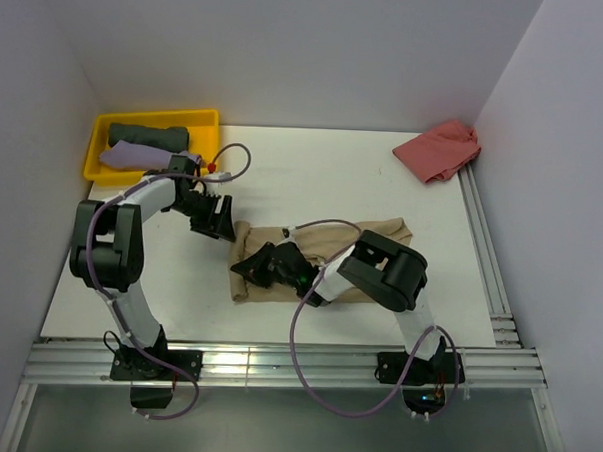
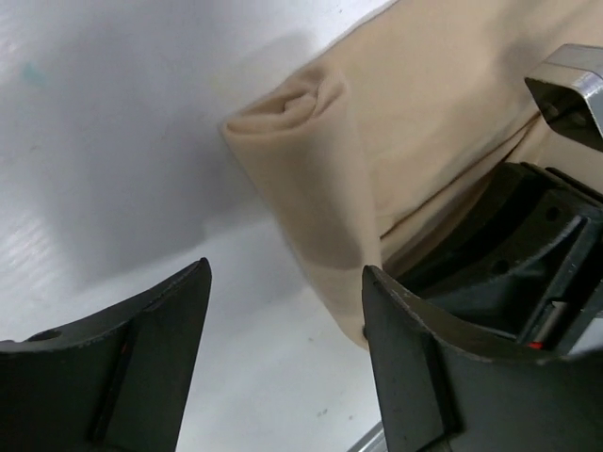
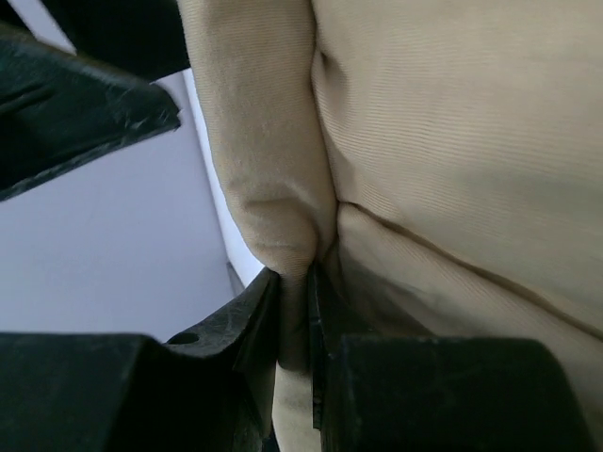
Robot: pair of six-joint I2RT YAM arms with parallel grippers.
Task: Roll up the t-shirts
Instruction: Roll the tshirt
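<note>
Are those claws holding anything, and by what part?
The right gripper pinches a fold at the rolled edge of the tan t-shirt; the left gripper is open, holding nothing.

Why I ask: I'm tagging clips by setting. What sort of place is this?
Probably a lab robot test cell: two arms bolted to aluminium rails at a white table's edge, bare white walls boxing it in, a yellow tray of rolled t-shirts.

Bright diffuse overhead light, glare on the near rail, soft shadows on the table, wrist views slightly soft.
</note>
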